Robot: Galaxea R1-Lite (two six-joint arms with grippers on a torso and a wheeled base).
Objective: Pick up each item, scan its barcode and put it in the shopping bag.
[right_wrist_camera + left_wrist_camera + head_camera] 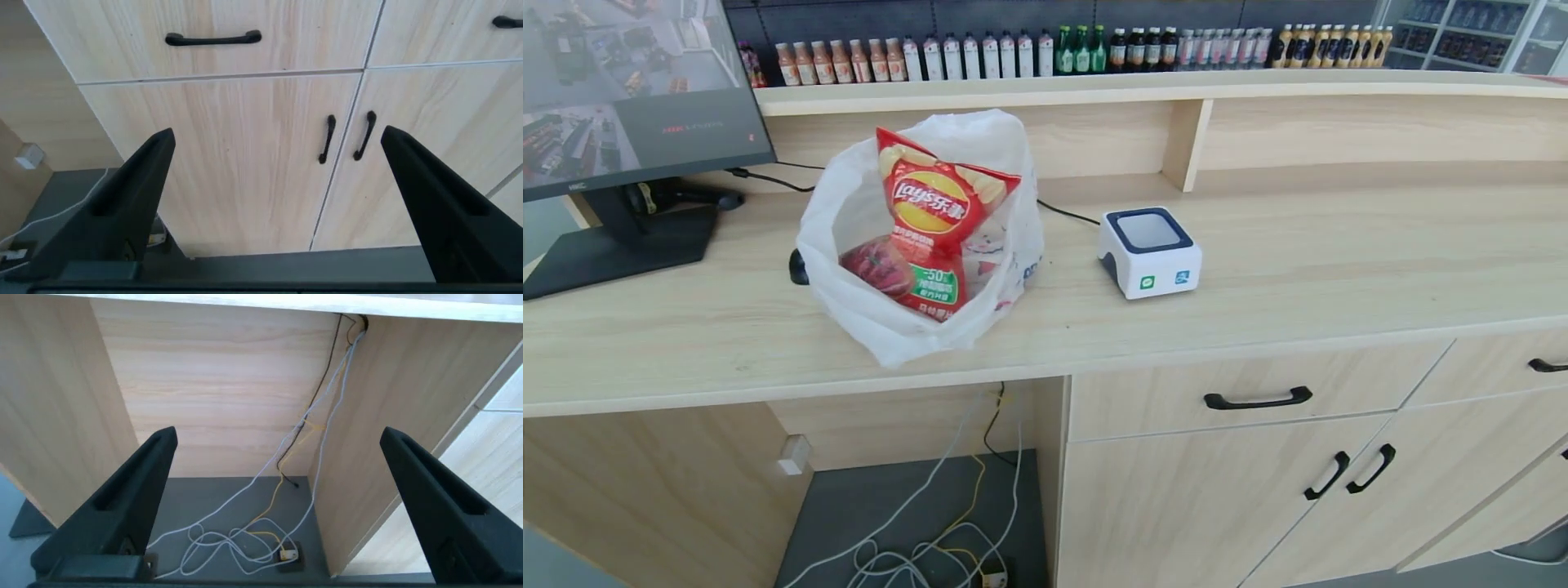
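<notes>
A: Left gripper and right gripper are hanging low before the counter front, jaws wide apart, holding nothing. Risks?
B: Crisp packet is standing tall in the limp shopping bag, beside the scanner; it could be toppling out. Cables may be snagging a rising arm. Bottles are lining up behind the wooden counter

On counter: bag w/ chips upright in it, centre-left; scanner near on its right, monitor far left at rear, ledge behind w/ bottles beyond; below, cables under bag, drawer & doors to right.
</notes>
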